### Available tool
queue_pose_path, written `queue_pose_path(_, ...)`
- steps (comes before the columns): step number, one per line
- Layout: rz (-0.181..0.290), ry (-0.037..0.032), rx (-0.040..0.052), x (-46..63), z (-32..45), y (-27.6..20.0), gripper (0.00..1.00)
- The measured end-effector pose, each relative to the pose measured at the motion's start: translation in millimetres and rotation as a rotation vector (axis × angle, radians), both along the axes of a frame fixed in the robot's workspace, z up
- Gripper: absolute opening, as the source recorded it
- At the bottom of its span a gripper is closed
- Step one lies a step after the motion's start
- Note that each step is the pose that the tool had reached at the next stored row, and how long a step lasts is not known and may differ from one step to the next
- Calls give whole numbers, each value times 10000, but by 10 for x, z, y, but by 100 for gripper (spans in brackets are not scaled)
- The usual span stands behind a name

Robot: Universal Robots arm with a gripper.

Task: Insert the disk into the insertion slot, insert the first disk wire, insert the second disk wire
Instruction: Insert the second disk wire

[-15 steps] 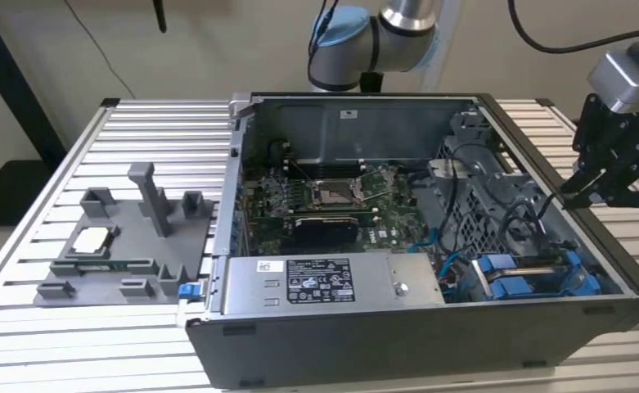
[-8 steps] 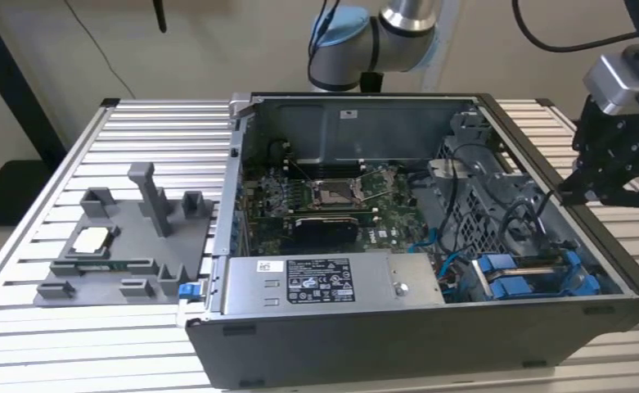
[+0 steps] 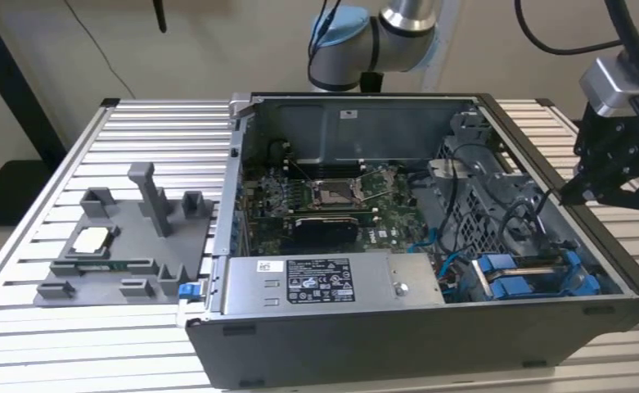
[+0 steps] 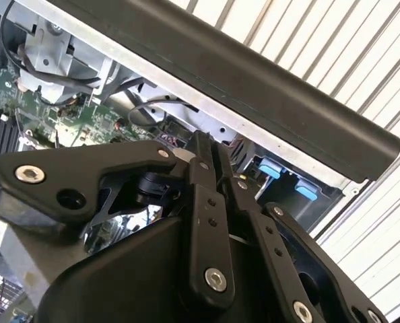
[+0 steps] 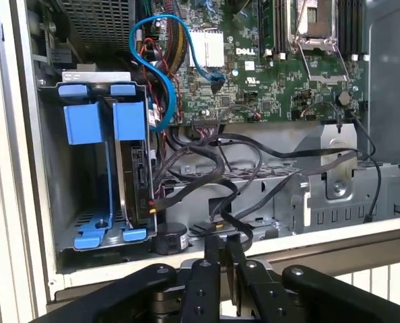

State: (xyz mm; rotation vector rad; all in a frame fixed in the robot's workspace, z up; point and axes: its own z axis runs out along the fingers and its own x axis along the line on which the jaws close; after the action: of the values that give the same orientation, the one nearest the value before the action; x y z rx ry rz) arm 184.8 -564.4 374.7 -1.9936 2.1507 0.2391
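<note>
The disk (image 5: pixel 135 173) stands on edge in its blue carrier (image 5: pixel 128 118) inside the insertion slot (image 5: pixel 85 219), a bay of perforated dark metal at the case's front corner. In the exterior view the disk's blue carrier (image 3: pixel 527 278) sits low at the exterior view's right. Loose black wires (image 5: pixel 213 168) loop beside the bay; one ends close to the disk's edge, and I cannot tell if it is plugged in. My gripper (image 3: pixel 573 193) (image 5: pixel 223 243) (image 4: pixel 205 145) hovers nearly shut on a black wire just outside the case wall, above the wires.
The open computer case (image 3: pixel 597 254) lies on a slatted table (image 3: pixel 155 131). Inside are the motherboard (image 3: pixel 341 196), a power supply (image 3: pixel 330 282) and a blue data cable (image 5: pixel 161 74). A grey fixture tray (image 3: pixel 123 237) lies at the exterior view's left.
</note>
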Motion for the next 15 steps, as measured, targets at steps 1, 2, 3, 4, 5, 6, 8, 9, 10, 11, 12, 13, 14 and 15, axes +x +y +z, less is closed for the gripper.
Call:
queue_pose_path(1,0,0,1,-1,2,0,16)
queue_pose_path(2,0,0,1,-2,2,0,16)
queue_pose_path(3,0,0,2,-2,2,0,16)
queue_pose_path(4,1,0,0,-2,4,1,16)
queue_pose_path(5,0,0,-1,-2,4,0,16)
queue_pose_path(6,1,0,-1,-2,4,0,16)
queue_pose_path(8,1,0,-7,-2,5,0,16)
queue_pose_path(9,0,0,-10,-2,5,0,16)
queue_pose_path(10,0,-1,-11,-4,6,0,16)
queue_pose_path(11,-1,-1,-11,-9,6,0,16)
queue_pose_path(12,-1,0,-11,-15,8,0,16)
queue_pose_path(13,1,0,-10,-20,9,0,16)
queue_pose_path(14,1,0,-11,-26,11,0,16)
queue_pose_path(15,0,-1,-11,-33,15,0,16)
